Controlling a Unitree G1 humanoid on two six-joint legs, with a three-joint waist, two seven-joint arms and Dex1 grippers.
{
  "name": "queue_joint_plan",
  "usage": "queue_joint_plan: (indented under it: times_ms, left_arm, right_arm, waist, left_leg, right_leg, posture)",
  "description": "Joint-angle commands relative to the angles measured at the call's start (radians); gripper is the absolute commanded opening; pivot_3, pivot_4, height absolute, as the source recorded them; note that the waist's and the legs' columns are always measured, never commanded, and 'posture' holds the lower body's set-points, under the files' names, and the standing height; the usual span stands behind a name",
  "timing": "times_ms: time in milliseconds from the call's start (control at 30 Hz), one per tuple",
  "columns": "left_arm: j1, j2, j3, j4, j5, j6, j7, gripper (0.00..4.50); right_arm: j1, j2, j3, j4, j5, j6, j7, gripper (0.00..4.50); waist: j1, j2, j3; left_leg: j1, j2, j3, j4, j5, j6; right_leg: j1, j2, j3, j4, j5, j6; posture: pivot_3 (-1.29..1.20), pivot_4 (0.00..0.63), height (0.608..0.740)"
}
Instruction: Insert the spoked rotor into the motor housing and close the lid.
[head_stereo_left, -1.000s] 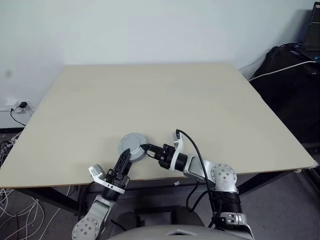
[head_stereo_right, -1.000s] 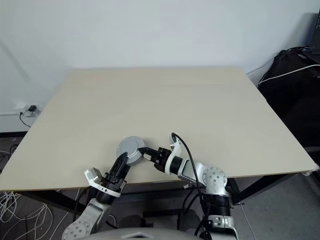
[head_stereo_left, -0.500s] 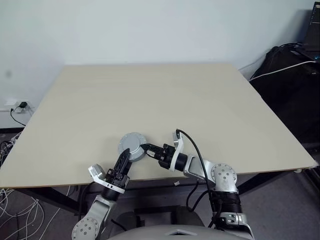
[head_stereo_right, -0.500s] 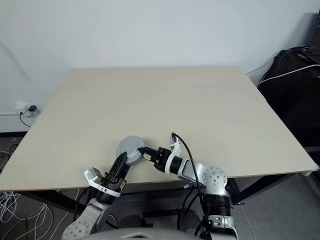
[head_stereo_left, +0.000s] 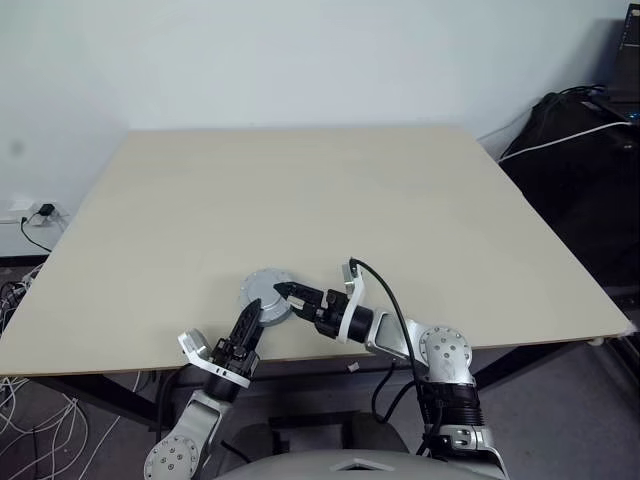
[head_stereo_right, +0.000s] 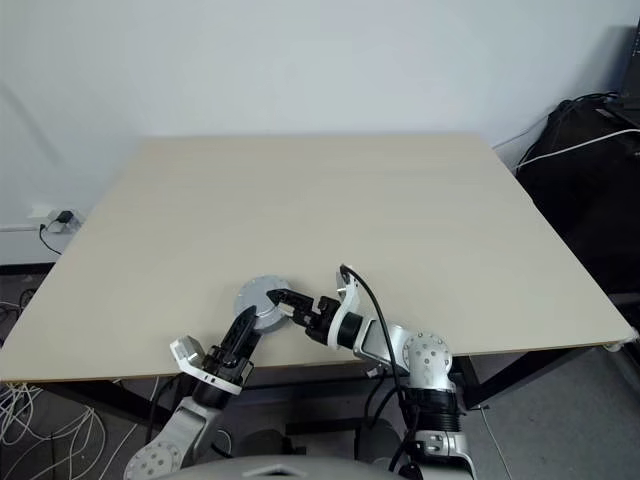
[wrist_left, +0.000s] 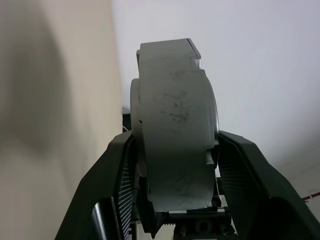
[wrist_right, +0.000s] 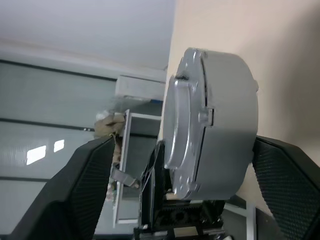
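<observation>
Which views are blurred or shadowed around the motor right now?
Left wrist view: the motor housing is fairly sharp, while the table beside it is a soft blur with a broad dim shadow. Right wrist view: the housing's silver face catches mild glare, background soft. Head views: even light, a faint shadow under the housing.

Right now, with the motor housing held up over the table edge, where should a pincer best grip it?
Across the two flat faces, as the left pincer does from below: the housing is a thick disc, so its faces give parallel surfaces for the pads. The right pincer straddles it open; the curved rim would likely slip.
</observation>
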Motion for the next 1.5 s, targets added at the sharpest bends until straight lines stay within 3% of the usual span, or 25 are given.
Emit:
queue_joint_plan:
  times_ms: [33,467,700,933,1200,1500]
  left_arm:
    - [-0.025,-0.08,-0.009,-0.044,-0.01,-0.027,-0.029,2.11]
    - [-0.034,-0.115,0.03,-0.059,0.007,-0.209,0.006,2.11]
    - [-0.086,-0.113,0.06,-0.045,0.05,-0.353,0.071,2.09]
    - [-0.164,-0.096,0.101,-0.01,0.077,-0.477,0.133,2.09]
    - [-0.249,-0.065,0.172,0.082,0.066,-0.493,0.144,2.09]
    - [-0.359,-0.047,0.255,0.203,0.119,-0.523,0.2,2.09]
  right_arm:
    - [-0.018,0.037,-0.025,-0.017,-0.021,-0.054,-0.045,4.5]
    - [0.007,0.017,-0.019,-0.047,-0.112,-0.151,-0.006,4.5]
    - [0.029,-0.029,0.041,-0.103,-0.248,-0.238,0.078,4.5]
    - [0.073,-0.133,0.183,-0.185,-0.48,-0.422,0.225,4.5]
    - [0.123,-0.269,0.393,-0.179,-0.863,-0.829,0.39,4.5]
    - [0.138,-0.273,0.422,-0.114,-0.985,-0.966,0.43,4.5]
  waist:
    - [0.0,0.0,0.0]
    - [0.0,0.0,0.0]
    - [0.003,-0.001,0.0]
    - [0.012,-0.003,-0.001]
    - [0.015,-0.006,-0.001]
    - [0.025,-0.02,-0.002]
  left_leg:
    - [0.0,0.0,0.0,0.0,0.0,0.0]
    - [0.0,0.0,0.0,0.0,0.0,0.0]
    - [0.0,0.0,0.0,0.0,0.0,0.0]
    - [0.0,-0.004,0.0,0.0,0.0,0.0]
    - [0.001,-0.005,0.001,0.001,0.002,-0.004]
    - [0.002,-0.005,0.0,0.002,0.004,-0.006]
  right_leg:
    - [0.0,0.0,0.0,0.0,0.0,0.0]
    - [0.0,0.0,0.0,0.0,0.0,0.0]
    - [0.0,0.0,0.0,0.0,0.0,0.0]
    - [0.001,0.0,0.0,0.0,0.0,0.0]
    - [0.001,0.001,0.0,-0.001,0.0,0.001]
    - [0.004,0.001,0.0,0.0,0.001,0.0]
  posture:
    - [0.0,0.0,0.74]
    - [0.0,0.0,0.74]
    - [0.0,0.0,0.74]
    - [0.0,0.0,0.74]
    - [0.0,0.0,0.74]
    - [0.0,0.0,0.74]
